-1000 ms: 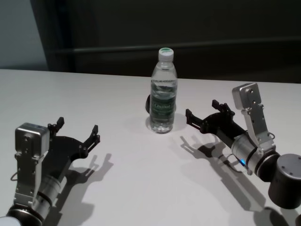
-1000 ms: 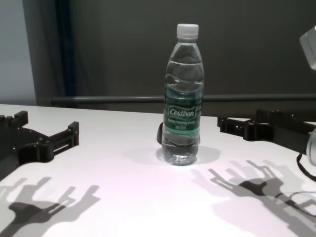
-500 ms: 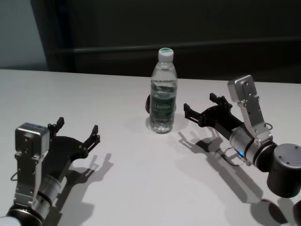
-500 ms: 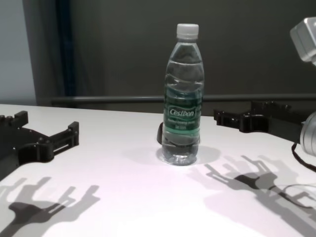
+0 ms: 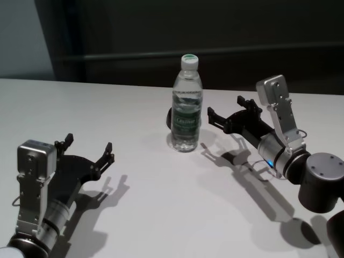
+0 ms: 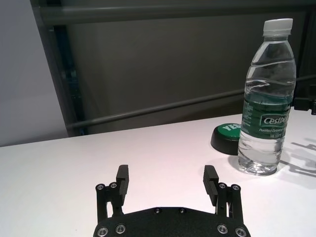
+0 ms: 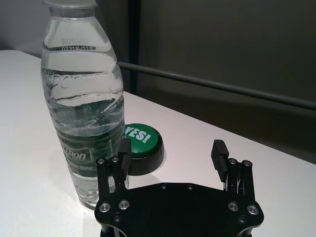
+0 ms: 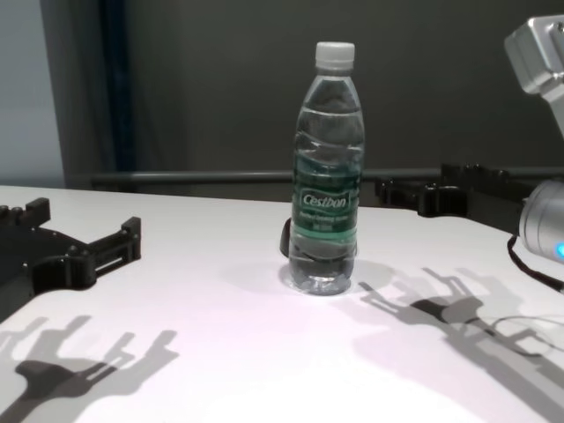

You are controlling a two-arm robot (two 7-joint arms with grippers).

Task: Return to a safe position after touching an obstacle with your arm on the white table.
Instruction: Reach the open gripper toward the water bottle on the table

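Green puck behind bottle; right gripper spread wide just beside

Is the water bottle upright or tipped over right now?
Upright. The water bottle stands on its base on the white table, white cap on top, with water nearly to the neck.

There was one water bottle standing on the one white table, with one white cap on it and one green label around its middle. One round green-and-black puck lay just beyond the bottle as seen from the right gripper. Two grippers were counted: the right one close beside the bottle, and the left gripper well apart from it. Each showed two fingers set apart.
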